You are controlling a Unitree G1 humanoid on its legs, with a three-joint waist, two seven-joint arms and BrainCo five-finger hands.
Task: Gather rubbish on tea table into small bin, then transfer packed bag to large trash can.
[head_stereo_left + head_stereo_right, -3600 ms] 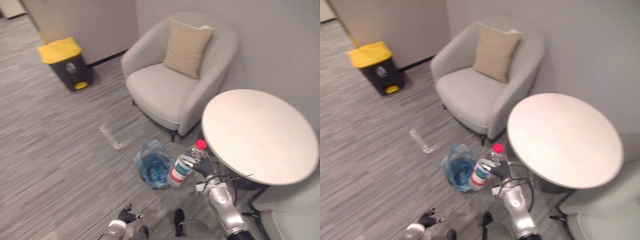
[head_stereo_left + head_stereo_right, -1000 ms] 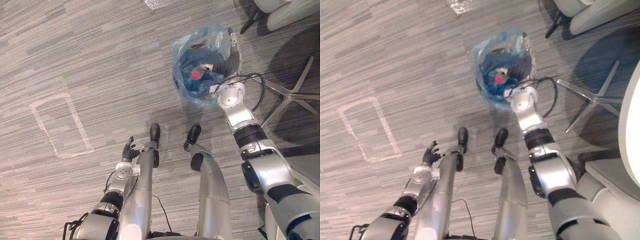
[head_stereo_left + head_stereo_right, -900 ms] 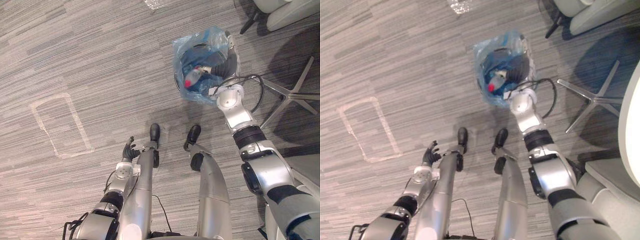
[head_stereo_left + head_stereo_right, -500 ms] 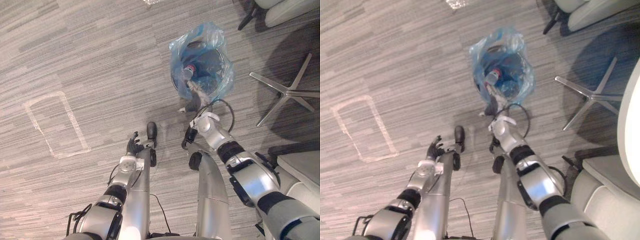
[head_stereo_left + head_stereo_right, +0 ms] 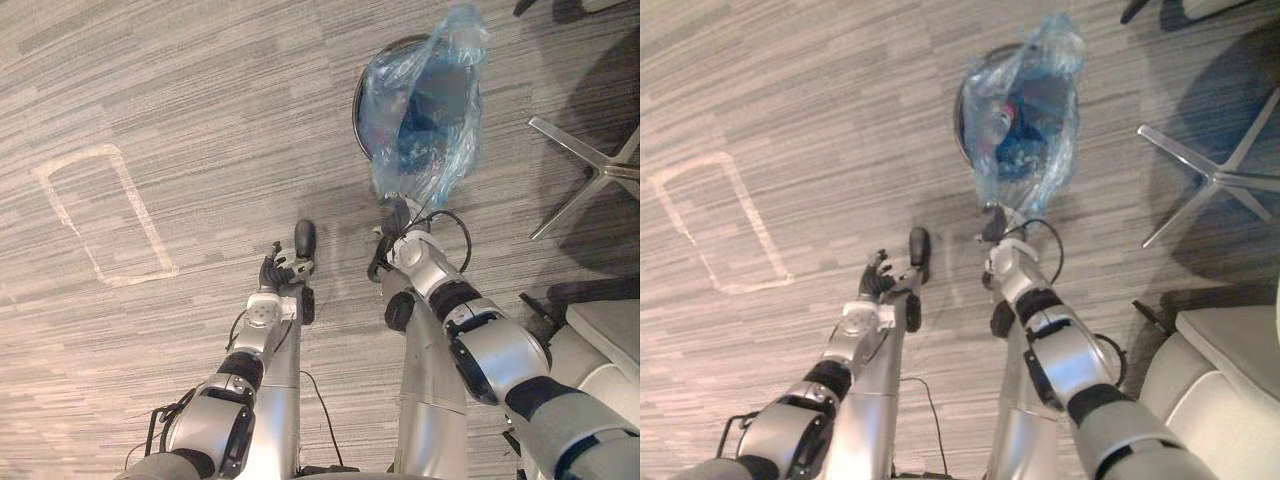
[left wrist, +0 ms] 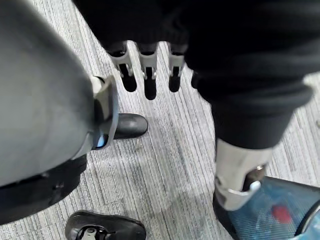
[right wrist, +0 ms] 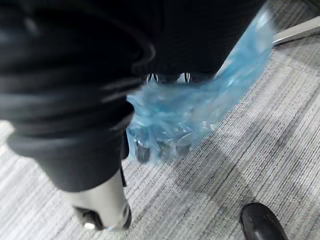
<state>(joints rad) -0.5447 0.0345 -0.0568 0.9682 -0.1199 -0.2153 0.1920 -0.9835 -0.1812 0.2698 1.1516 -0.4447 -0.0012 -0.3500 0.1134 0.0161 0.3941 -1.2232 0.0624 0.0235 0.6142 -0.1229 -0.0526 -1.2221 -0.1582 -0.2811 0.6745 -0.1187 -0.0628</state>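
The bag (image 5: pixel 425 100) lines the bin (image 5: pixel 358 100) on the floor (image 5: pixel 150 90). The right hand (image 5: pixel 396 214) touches the bag's near edge; plastic covers it, so its grip cannot be told. The left hand (image 5: pixel 272 272) hangs low, fingers (image 6: pixel 145 75) straight, empty.

One blue bag (image 5: pixel 425 100) at the upper right, in one dark bin (image 5: pixel 356 100); one red cap (image 6: pixel 280 214) shows through it. One star base (image 5: pixel 575 149) at the right edge, one grey seat (image 5: pixel 610 345) lower right, one tape outline (image 5: pixel 143 210) at the left. Two hands at lower centre: left hand (image 5: pixel 272 272), right hand (image 5: pixel 397 213).
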